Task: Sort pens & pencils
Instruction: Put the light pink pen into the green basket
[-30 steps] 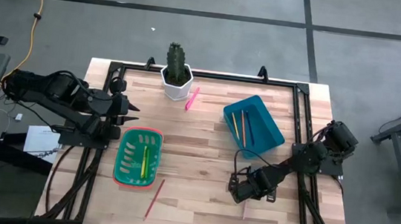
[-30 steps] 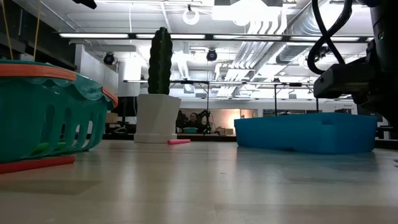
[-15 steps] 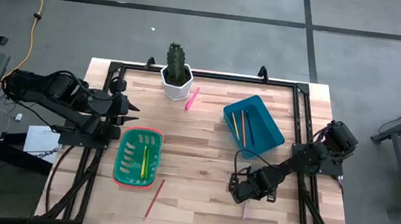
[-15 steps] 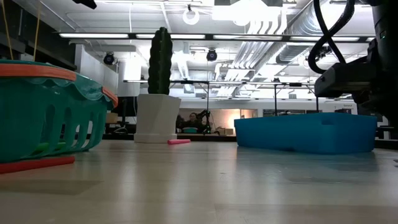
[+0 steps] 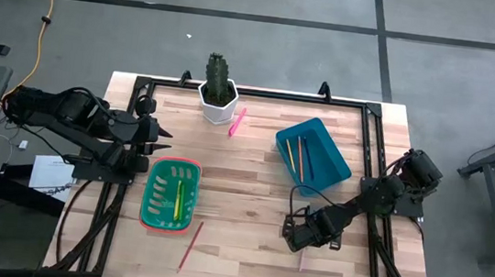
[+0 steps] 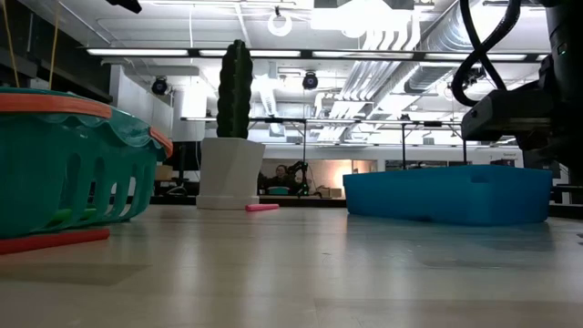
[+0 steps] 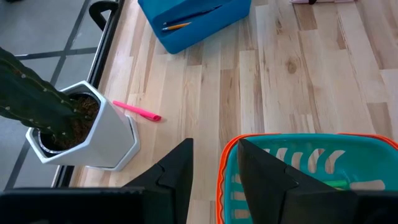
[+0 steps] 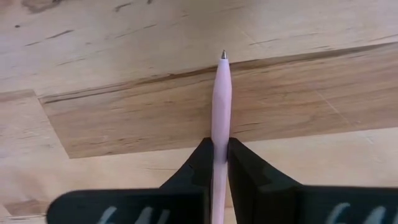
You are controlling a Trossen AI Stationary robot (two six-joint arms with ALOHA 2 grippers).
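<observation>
Pencil [image 8: 219, 118], pale salmon, lies on the bare table [image 5: 243, 184] well in front of the blue bin [image 5: 313, 152]; your right gripper [image 8: 216, 163] pinches it between both fingers. Three pencils rest inside that bin. Left of the bin sits the green basket [image 5: 171, 194]; behind the basket your left gripper [image 7: 210, 177] hovers, fingers spread.

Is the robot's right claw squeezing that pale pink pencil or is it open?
Shut on it. In the right wrist view, the right gripper has both jaws pressed against the pale pink pencil lying on the table.
</observation>
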